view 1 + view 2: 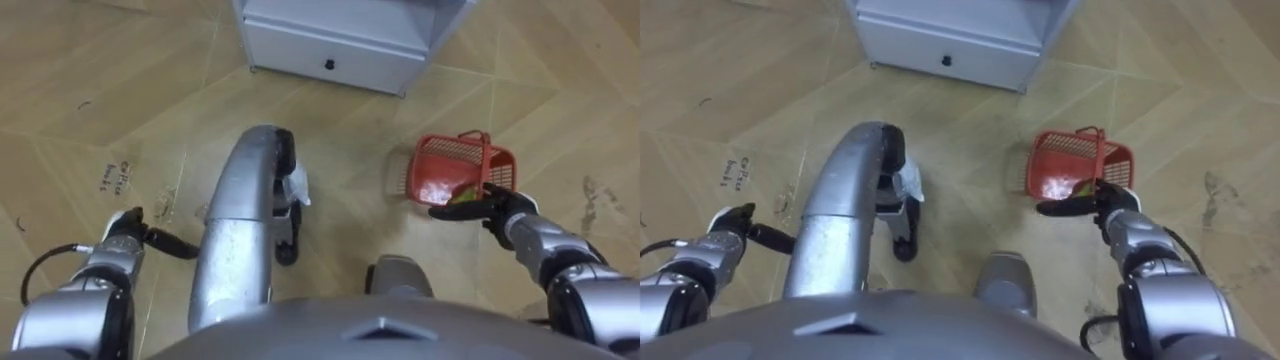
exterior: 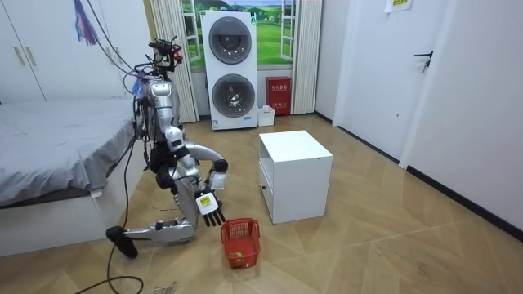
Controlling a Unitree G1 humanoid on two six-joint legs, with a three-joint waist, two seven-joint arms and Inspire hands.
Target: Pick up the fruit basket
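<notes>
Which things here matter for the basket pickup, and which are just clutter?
Job: red basket with fruit; right hand beside it, open.
Lying about: white cabinet, washing machines, bed, red box. Left hand idle.

white cabinet (image 2: 296, 173) on wood floor (image 2: 392, 237) (dark knob (image 1: 329, 65) on its drawer), stacked washers (image 2: 229, 69) at back wall, grey bed (image 2: 57, 147) room view's left.

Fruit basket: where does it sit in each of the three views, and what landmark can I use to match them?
Left eye view: fruit basket right of centre, just past the right robot hand.
Right eye view: fruit basket right of centre again.
Room view: fruit basket bottom centre, in front of the robot.
Shared landmark: the white cabinet nearby.
</notes>
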